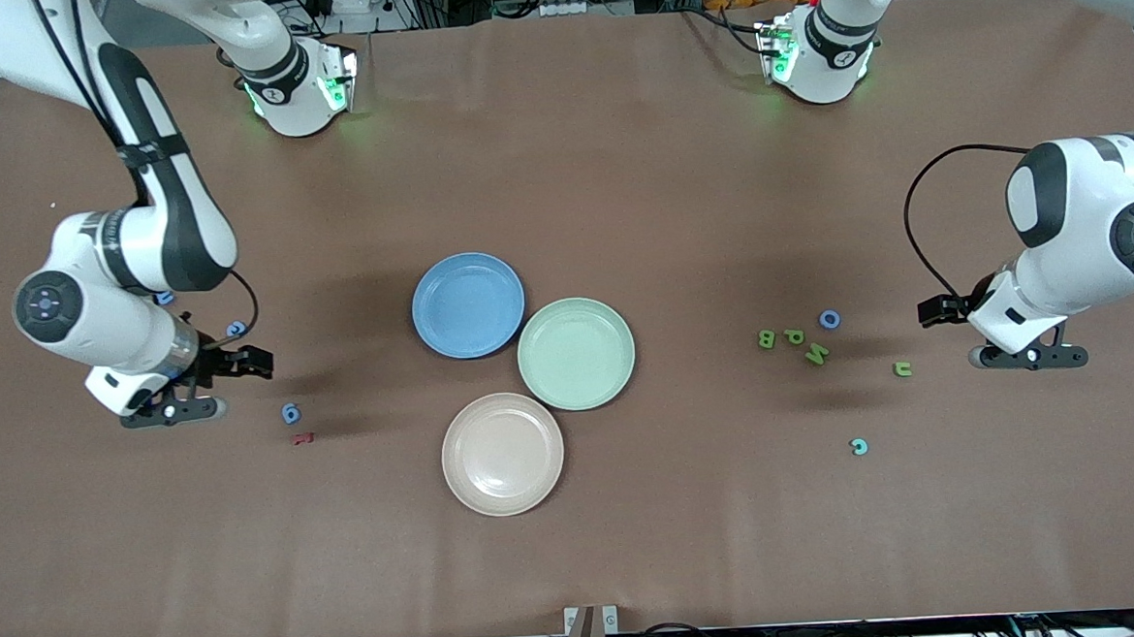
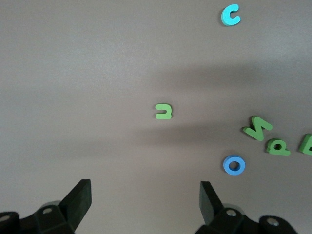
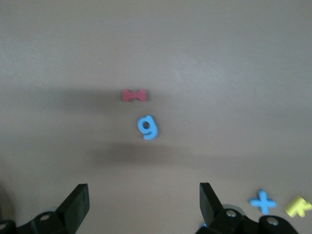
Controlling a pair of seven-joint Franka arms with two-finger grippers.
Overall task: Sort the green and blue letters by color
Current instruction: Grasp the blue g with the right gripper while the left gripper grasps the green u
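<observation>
Across the brown counter [image 1: 560, 193] (three plates clustered mid-surface), green letters [image 1: 794, 338] lay toward the left arm's end, a blue letter [image 1: 290, 413] toward the right arm's. Left hand [image 2: 145, 197] and right hand [image 3: 144, 200] hovered above, spread wide, empty.

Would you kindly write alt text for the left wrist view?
The open left gripper hangs over bare brown table, with a small green letter ahead of it. A blue ring, three more green letters and a turquoise C lie nearby.
</observation>
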